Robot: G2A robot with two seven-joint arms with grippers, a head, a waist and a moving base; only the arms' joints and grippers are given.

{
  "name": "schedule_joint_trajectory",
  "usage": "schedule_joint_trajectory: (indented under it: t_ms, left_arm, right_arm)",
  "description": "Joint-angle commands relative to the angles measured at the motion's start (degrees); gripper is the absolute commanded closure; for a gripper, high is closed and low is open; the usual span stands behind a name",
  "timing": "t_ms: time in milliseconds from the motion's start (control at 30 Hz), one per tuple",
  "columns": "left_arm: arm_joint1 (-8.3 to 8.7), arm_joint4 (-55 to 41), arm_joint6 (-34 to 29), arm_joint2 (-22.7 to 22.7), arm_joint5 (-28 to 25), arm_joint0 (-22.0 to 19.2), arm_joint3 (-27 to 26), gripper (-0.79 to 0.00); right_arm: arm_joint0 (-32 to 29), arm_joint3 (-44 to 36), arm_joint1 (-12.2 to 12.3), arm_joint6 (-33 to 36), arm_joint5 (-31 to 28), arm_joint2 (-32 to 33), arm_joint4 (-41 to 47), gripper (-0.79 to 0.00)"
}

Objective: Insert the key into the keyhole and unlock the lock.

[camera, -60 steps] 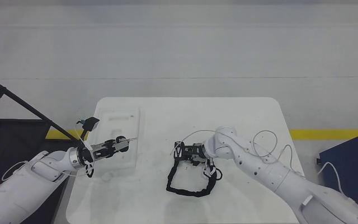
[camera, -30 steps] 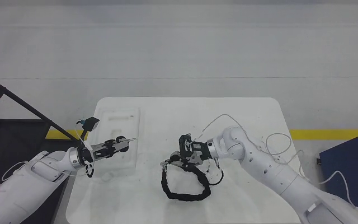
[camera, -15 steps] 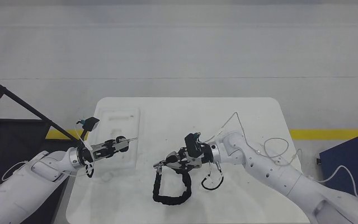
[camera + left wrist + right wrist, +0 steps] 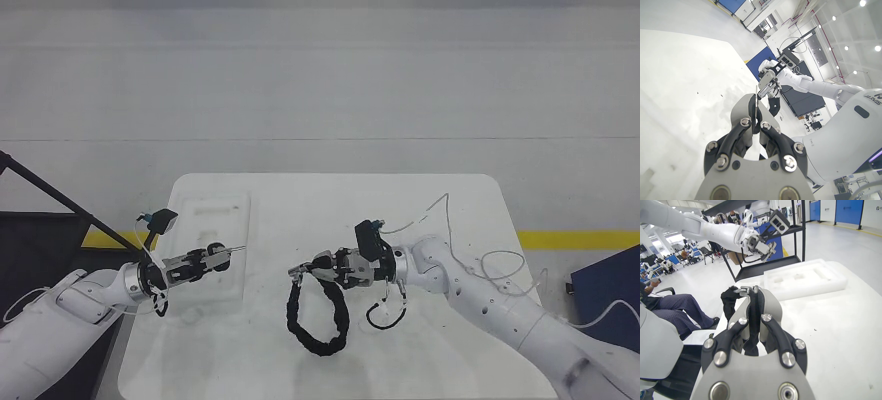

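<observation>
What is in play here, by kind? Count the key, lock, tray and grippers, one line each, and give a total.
key: 1
lock: 1
foam tray: 1
grippers: 2, the left gripper shut on the key, the right gripper shut on the lock
Total: 5

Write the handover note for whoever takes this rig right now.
Left gripper: shut on the key, held above the foam tray, blade pointing toward the lock.
Right gripper: shut on the lock near its metal head, black loop hanging below.
Done: key and lock are both gripped.
Left: a gap separates key and lock; bring them together, insert the key, turn to unlock.
</observation>
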Motion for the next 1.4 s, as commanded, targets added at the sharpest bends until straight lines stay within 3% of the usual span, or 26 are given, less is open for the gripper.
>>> schedule_joint_trajectory:
  t_ms: [0, 167, 333, 600, 733, 1367]
  left_arm:
    - [0.0, 0.0, 0.0, 0.0, 0.0, 0.0, 0.0, 0.0]
    - [0.0, 0.0, 0.0, 0.0, 0.0, 0.0, 0.0, 0.0]
    - [0.0, 0.0, 0.0, 0.0, 0.0, 0.0, 0.0, 0.0]
    - [0.0, 0.0, 0.0, 0.0, 0.0, 0.0, 0.0, 0.0]
    - [0.0, 0.0, 0.0, 0.0, 0.0, 0.0, 0.0, 0.0]
    - [0.0, 0.0, 0.0, 0.0, 0.0, 0.0, 0.0, 0.0]
  right_arm:
    - [0.0, -0.04, 0.0, 0.21, 0.0, 0.0, -0.01, 0.0]
    - [-1.02, -0.66, -0.02, -0.3, 0.0, 0.6, 1.07, 0.0]
    - [-2.82, -2.53, 0.51, -4.92, 0.0, 0.88, 3.57, 0.0]
    - [-1.31, -4.03, 2.43, -19.59, 0.0, -6.33, 1.4, 0.0]
    - [-1.35, -3.43, 2.2, -29.02, 0.0, -10.09, -2.89, 0.0]
    - [-1.69, -3.43, 2.03, -29.02, 0.0, -10.09, -3.09, 0.0]
